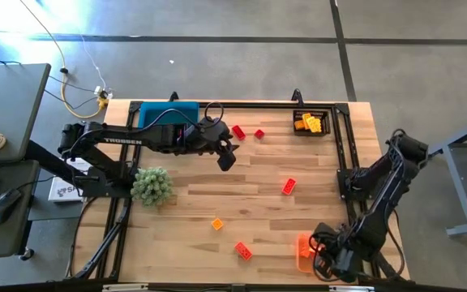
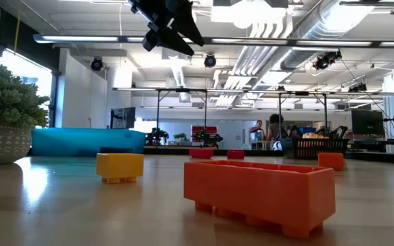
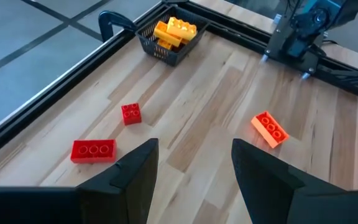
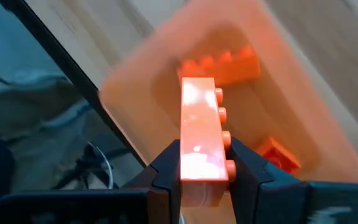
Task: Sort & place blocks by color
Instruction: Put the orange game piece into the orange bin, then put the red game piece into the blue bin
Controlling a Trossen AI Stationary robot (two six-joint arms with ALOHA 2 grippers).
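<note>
Nearest item: orange brick [image 4: 201, 134], long, studded, clamped between the fingers of the right gripper [image 4: 201, 168], held over an orange bin [image 4: 303, 106] at the counter's near right corner; two more orange bricks [image 4: 229, 65] lie inside the bin.

Left gripper [image 3: 194, 165]: raised above the far middle of the counter [image 1: 258, 186], fingers apart, nothing between them.

Loose bricks on the counter:
- long red brick [image 3: 93, 150] and small red brick [image 3: 131, 113], near each other, by the far edge;
- orange brick [image 1: 289, 186], right of centre;
- small yellow brick [image 1: 216, 223] and red-orange brick [image 1: 243, 251], toward the near edge.

Black basket [image 1: 312, 130], far right corner: holds yellow bricks [image 1: 310, 122].

Blue bin [image 1: 169, 113], far left. Green plant clump [image 1: 152, 186], left edge.
</note>
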